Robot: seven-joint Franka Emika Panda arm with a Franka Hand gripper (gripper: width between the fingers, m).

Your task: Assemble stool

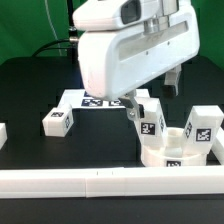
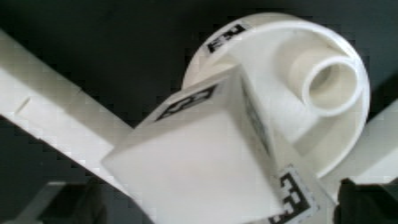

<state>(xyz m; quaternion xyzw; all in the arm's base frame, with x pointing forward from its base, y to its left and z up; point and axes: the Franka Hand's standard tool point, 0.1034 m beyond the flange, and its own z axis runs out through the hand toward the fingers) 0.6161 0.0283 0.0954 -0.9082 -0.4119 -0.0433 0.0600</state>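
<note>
Your gripper (image 1: 152, 108) hangs with its jaws spread wide, straddling one blocky stool leg (image 1: 150, 122) without clamping it. In the exterior view, one dark finger (image 1: 134, 108) shows just beside the leg on the exterior view's left. The other finger shows below the arm's white housing, to the right of the leg.

That leg stands tilted on the round seat (image 1: 160, 155), which rests on the black table (image 1: 30, 90) close to the long white border rail (image 1: 100, 182). A second leg (image 1: 203, 128) leans at the seat's edge on the exterior view's right. A third leg (image 1: 57, 120) lies well apart on the table toward the exterior view's left, near the marker board (image 1: 95, 100).

From the wrist view you look down the leg (image 2: 205, 150), its tagged faces filling the space between the blurred fingers (image 2: 54, 205). A dark gap separates it from one finger; you cannot tell whether the other touches. Past it lies the seat (image 2: 267, 40) with an open socket (image 2: 329, 82), and the rail (image 2: 54, 100) runs alongside.
</note>
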